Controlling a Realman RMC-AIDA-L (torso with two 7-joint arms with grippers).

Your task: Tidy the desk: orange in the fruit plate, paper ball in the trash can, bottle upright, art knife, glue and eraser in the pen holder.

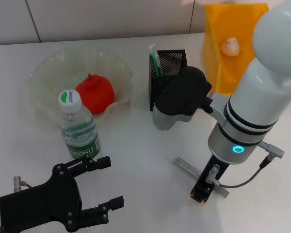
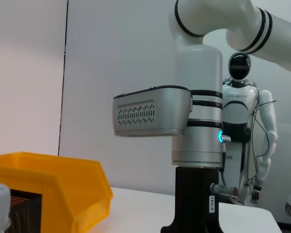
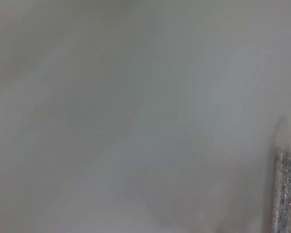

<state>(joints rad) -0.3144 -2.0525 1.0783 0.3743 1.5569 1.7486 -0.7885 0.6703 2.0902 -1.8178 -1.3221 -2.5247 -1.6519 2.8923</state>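
Nearest the robot, the left gripper (image 1: 106,187) hovers low over the table (image 1: 136,145) with its black fingers spread wide and nothing between them, just short of the bottle (image 1: 79,127), which stands upright with its white cap on. To the right, the right gripper (image 1: 202,193) is pressed down at the tabletop onto a thin grey strip, seemingly the art knife (image 1: 188,166); whether its fingers have closed on it I cannot tell, since the arm hides them. That knife looks light, stiff and flat against the surface, so it likely needs a pinch across its narrow width near the middle, and it may slide or pivot if caught at one end. Farther back, the orange (image 1: 94,93) sits in the fruit plate (image 1: 48,73), and the pen holder (image 1: 170,63) stands just behind the right wrist with a green-and-white stick in it. Farthest, the paper ball (image 1: 230,45) lies in the trash can (image 1: 218,63). The eraser is not visible.
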